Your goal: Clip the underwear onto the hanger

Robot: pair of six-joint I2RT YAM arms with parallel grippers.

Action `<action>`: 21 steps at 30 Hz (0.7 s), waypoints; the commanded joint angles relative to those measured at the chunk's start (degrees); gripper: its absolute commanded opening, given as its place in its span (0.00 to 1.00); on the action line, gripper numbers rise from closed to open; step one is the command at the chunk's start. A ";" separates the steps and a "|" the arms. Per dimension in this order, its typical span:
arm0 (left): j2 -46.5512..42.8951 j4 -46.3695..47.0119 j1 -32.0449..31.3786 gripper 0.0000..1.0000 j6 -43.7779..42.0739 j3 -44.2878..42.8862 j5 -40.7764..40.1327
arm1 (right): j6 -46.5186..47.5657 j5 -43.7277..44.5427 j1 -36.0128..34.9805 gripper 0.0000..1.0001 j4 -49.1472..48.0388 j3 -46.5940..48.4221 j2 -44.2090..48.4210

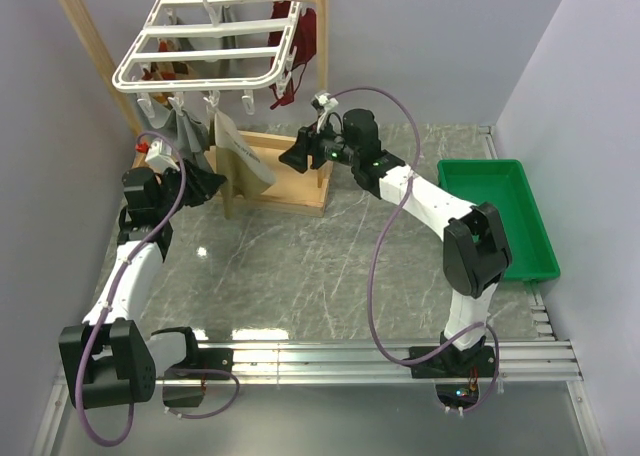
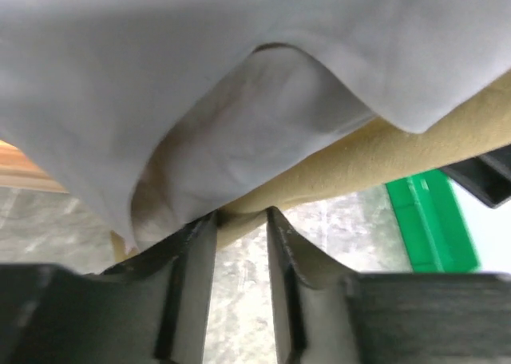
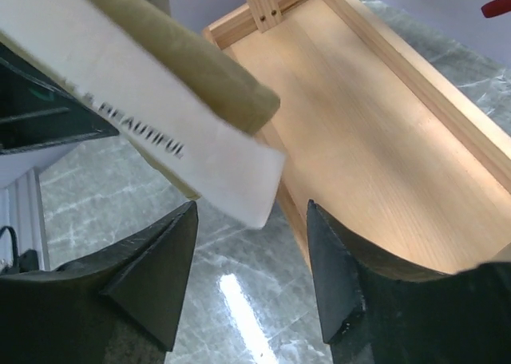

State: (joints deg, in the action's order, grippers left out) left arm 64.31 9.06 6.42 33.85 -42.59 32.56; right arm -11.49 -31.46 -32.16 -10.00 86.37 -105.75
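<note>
A grey marbled table (image 1: pixel 300 266) is lying under both arms, with pale walls (image 1: pixel 440 46) closing in beyond it. The left gripper (image 2: pixel 239 217) is reaching forward and up from its bent arm, its jaws standing narrow. The lower edge of the underwear (image 2: pixel 375 168) is lying across its fingertips, though I cannot tell whether it is pinched. Just above the fingers a grey garment (image 2: pixel 160 61) is draping, and far off to their right a green bin (image 2: pixel 431 220) is showing.

The right gripper (image 3: pixel 251 208) is stretching out leftward over the table, jaws gaping wide and holding nothing. Just ahead of its tips the underwear's white label (image 3: pixel 160 132) is hanging, its print ending in "BEAUTIFUL". Beyond that the stand (image 3: pixel 375 140) is showing its tray base. Higher up, the underwear is dangling below the near edge of the hanger (image 1: pixel 210 51).
</note>
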 commanded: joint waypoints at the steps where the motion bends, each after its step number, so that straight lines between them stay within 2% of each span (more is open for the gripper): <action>1: -1.21 -1.93 0.18 0.35 -4.05 -3.38 -4.60 | -4.05 1.31 -0.27 0.66 -6.07 1.88 -0.85; 3: -0.51 -3.08 0.18 0.26 -4.75 -4.34 -6.18 | -7.30 2.02 -0.27 0.68 -6.87 1.87 -1.73; 8: 0.55 -3.78 0.09 0.20 -6.33 -5.75 -7.07 | -14.25 3.07 -0.53 0.71 -8.55 3.80 -5.95; 12: 1.95 -4.75 0.18 0.19 -6.51 -6.72 -8.03 | -20.31 3.43 -0.97 0.72 -8.37 6.53 -9.81; 17: 3.80 -4.49 0.18 0.18 -6.42 -7.68 -7.51 | -22.26 7.02 -3.07 0.71 -7.23 8.46 -13.60; 21: 4.42 -4.75 0.09 0.18 -6.34 -8.56 -7.07 | -22.88 5.81 -4.22 0.68 -8.01 8.73 -14.92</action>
State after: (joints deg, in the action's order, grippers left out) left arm 68.75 4.16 6.46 28.47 -47.97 25.54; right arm -31.81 -26.22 -35.53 -16.69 92.25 -120.33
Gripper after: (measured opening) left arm 0.180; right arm 0.691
